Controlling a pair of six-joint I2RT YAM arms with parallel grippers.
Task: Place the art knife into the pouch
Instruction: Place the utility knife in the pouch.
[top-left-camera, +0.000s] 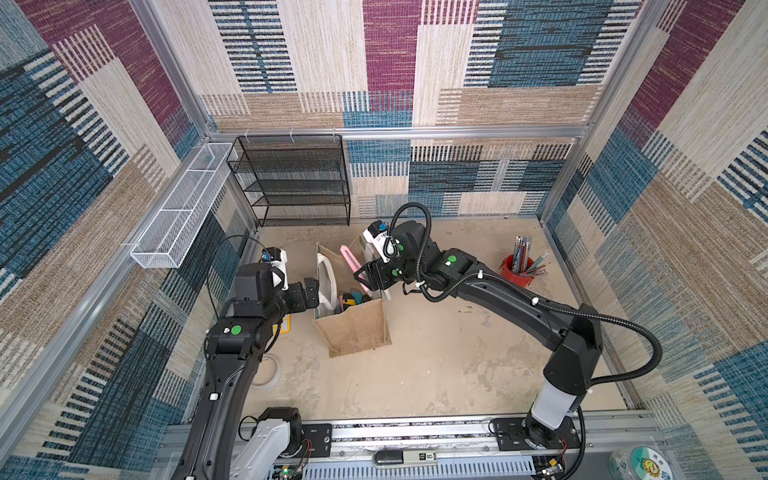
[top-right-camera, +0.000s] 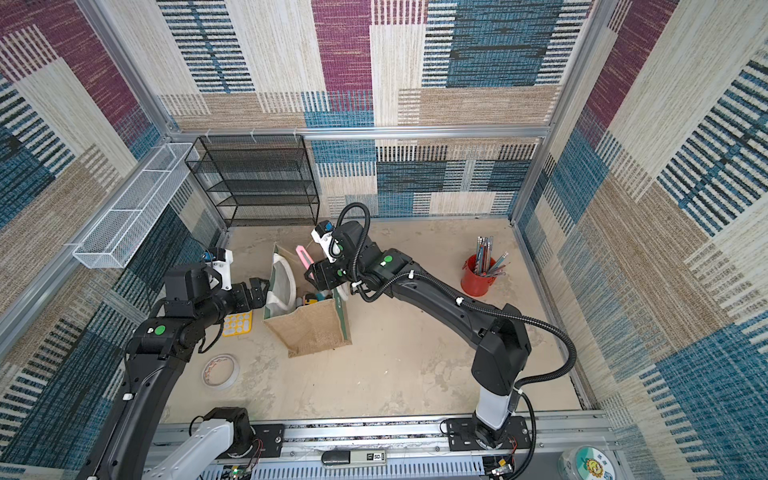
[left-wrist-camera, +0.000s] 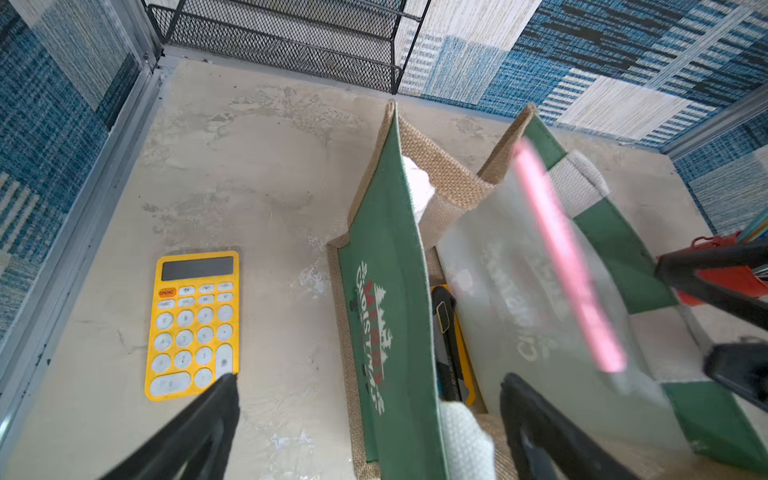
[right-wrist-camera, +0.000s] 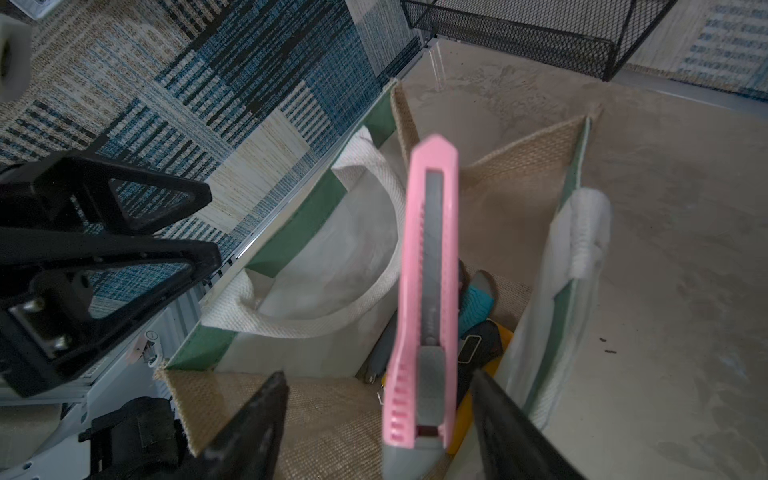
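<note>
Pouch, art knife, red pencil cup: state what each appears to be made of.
Pouch: coarse tan jute-like weave, matte, with threads plainly visible; its green face looks smoother, perhaps coated.
Handles: white woven webbing, visibly ribbed.
Art knife: pink moulded plastic, slightly glossy, with a ribbed grip; the grey blade looks like metal.
Red cup: smooth and fairly shiny, painted metal or plastic; cannot tell which.

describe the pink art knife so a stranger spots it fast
Find the boxy tan jute tote bag on the table. Over its open mouth, between the right gripper's open fingers, is a slim pink plastic art knife. The cutters inside are teal and yellow-black; only this one is pink.
</note>
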